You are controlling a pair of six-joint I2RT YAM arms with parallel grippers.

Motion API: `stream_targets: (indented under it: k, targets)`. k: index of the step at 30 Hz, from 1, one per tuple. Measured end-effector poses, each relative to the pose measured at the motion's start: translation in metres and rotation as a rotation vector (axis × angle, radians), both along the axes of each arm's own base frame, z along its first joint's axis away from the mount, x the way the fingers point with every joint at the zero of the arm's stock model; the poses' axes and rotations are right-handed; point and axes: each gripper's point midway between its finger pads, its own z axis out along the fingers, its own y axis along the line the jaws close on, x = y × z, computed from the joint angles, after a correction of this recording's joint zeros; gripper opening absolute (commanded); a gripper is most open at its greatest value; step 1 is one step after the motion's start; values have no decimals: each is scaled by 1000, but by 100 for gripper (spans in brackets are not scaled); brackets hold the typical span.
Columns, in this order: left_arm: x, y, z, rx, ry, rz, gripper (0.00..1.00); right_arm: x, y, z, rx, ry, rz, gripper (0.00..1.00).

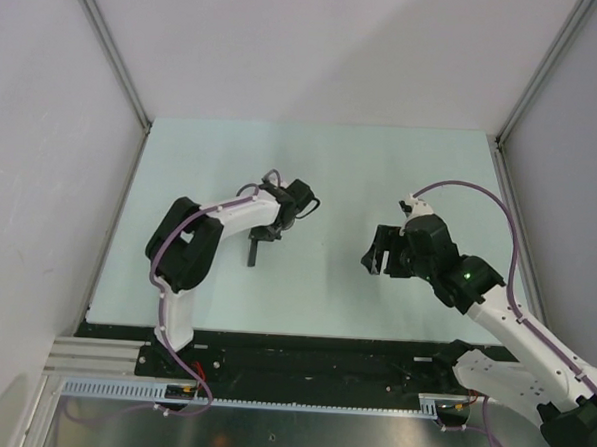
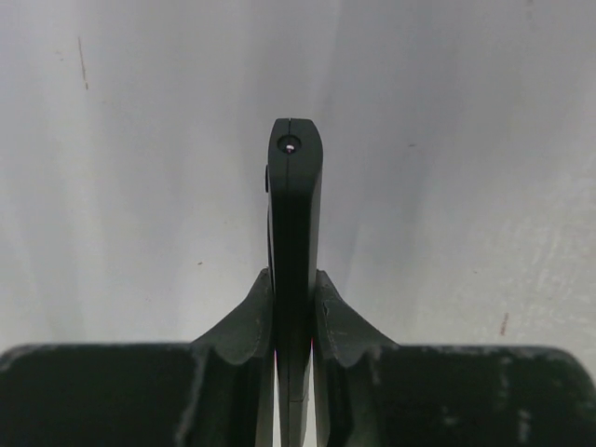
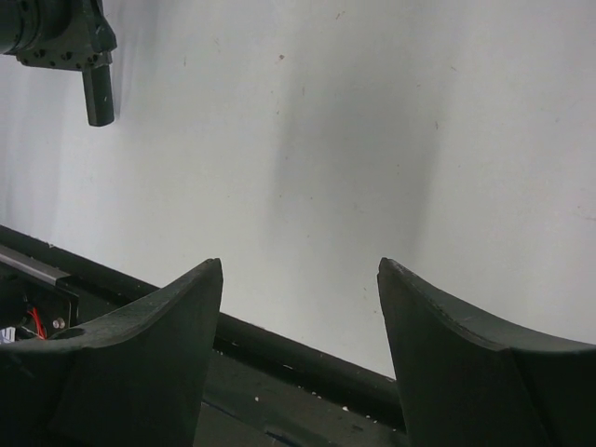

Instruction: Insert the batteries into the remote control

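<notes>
My left hand is clamped on the remote control, gripped thin-edge-on with its length sticking out past the fingers, over the left half of the worktop, about midway between the far and near edges. My right hand hangs nearer the right edge, fingers apart and nothing between them. I can't spot the batteries in any view, so I'd find them first, then turn the remote so its compartment faces the right hand.
</notes>
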Motion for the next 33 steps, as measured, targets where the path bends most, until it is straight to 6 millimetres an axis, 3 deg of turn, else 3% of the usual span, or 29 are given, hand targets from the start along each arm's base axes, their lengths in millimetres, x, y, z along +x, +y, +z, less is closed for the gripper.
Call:
stream_targets:
  k: [5, 10, 13, 14, 16, 18, 19, 23, 25, 27, 30, 33]
  targets:
    - [0, -10, -6, -3, 15, -15, 41, -3, -3, 1, -7, -3, 1, 74]
    - [-3, -15, -10, -14, 36, -19, 47, -7, -10, 5, -15, -18, -7, 74]
    - [2, -21, -3, -31, 24, -27, 68, -8, -13, 6, -15, -23, -12, 74]
    - [5, -24, 3, -41, 11, -33, 86, -8, -13, 7, -15, -25, -13, 74]
    - [10, -30, 20, -62, -17, -58, 91, -8, -15, 7, -16, -28, -20, 74]
    - [12, -38, 52, -130, -79, -81, 93, -8, -16, 8, -16, -28, -23, 74]
    - [12, -41, 69, -166, -111, -93, 100, -8, -16, 8, -16, -30, -24, 74]
    - [4, -50, 176, -414, -367, -158, 100, -7, -16, 8, -18, -32, -27, 74]
    - [-9, -42, 221, -518, -496, -172, 100, -8, -15, 8, -18, -31, -23, 74]
    - [-24, -30, 244, -580, -581, -172, 100, -9, -12, 7, -19, -30, -17, 74]
    - [-41, -16, 240, -613, -615, -158, 100, -9, -10, 7, -23, -34, -12, 74]
    - [-55, -6, 199, -586, -543, -145, 100, -9, -8, 7, -28, -37, -10, 74]
